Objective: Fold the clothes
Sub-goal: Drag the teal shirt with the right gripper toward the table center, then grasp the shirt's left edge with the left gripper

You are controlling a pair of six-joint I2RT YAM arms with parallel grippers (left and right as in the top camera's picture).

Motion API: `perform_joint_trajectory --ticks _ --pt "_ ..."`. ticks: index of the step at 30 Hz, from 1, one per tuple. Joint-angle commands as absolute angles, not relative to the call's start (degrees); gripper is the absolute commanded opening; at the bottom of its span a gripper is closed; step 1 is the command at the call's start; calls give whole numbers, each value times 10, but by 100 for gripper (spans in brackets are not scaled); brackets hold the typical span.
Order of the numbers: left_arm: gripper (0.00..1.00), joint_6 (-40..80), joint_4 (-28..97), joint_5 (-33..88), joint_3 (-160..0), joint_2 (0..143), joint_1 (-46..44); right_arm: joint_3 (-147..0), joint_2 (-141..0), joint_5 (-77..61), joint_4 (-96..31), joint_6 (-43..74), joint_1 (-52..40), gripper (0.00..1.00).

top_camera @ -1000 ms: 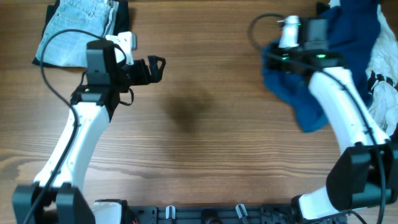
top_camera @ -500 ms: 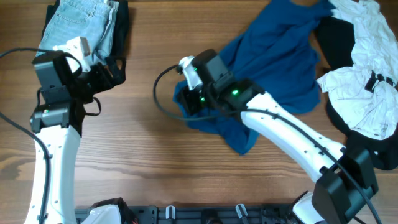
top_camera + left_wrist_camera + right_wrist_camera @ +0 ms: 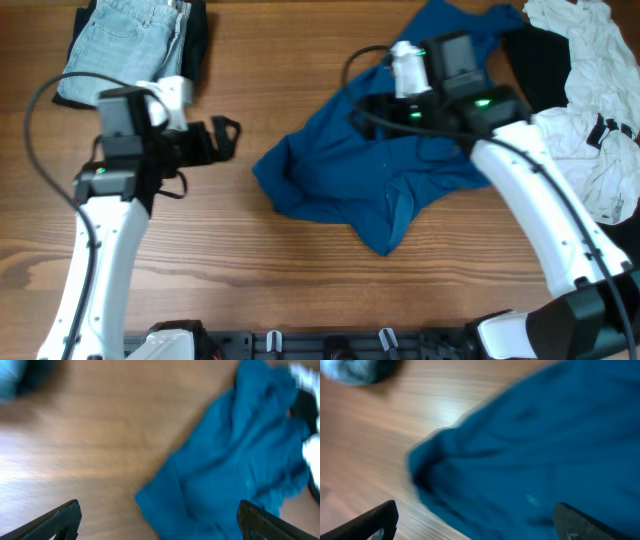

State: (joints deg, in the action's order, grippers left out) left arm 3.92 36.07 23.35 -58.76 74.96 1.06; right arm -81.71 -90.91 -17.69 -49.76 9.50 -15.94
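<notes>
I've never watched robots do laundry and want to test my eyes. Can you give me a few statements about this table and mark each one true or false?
1. The blue shirt is neatly folded. False: it lies crumpled on the table.
2. The left gripper is open and empty. True.
3. The right gripper is shut on the blue shirt. False: it is open above it.
4. The jeans lie apart from the blue shirt. True.
5. The white garment lies on the jeans. False: it lies at the opposite side of the table.
</notes>
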Motion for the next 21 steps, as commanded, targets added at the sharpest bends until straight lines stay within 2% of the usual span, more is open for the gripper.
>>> perform_joint_trajectory --ticks 1,4,7,9,10,14,21 --pt "100 -11 394 231 -592 814 -50 -813 -907 -82 -537 119 -110 100" --pt "100 -11 423 231 -592 865 -95 -797 -907 -42 -552 140 -75 100" --pt "87 -11 436 231 -592 900 -137 -784 -907 -38 -548 146 -47 100" --pt "74 -8 440 228 -592 917 -169 -773 -907 -38 -535 151 -30 100" --pt "72 4 440 214 -591 924 -185 -766 -907 -37 -528 151 -25 100" --pt "69 102 440 43 -582 960 -252 -742 -912 -31 -510 152 -22 100" --pt "66 127 425 -44 -581 994 -291 -741 -929 -32 -503 152 -22 100"
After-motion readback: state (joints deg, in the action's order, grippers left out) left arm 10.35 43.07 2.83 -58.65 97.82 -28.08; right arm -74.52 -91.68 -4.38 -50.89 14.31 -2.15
